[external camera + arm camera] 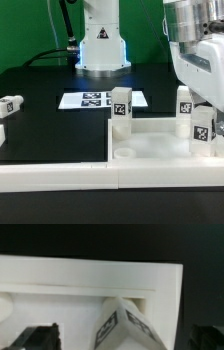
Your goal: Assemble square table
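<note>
My fingers stand spread wide, gripping nothing, either side of an upright tagged white leg in the smooth, raised-rim square tray top.
</note>
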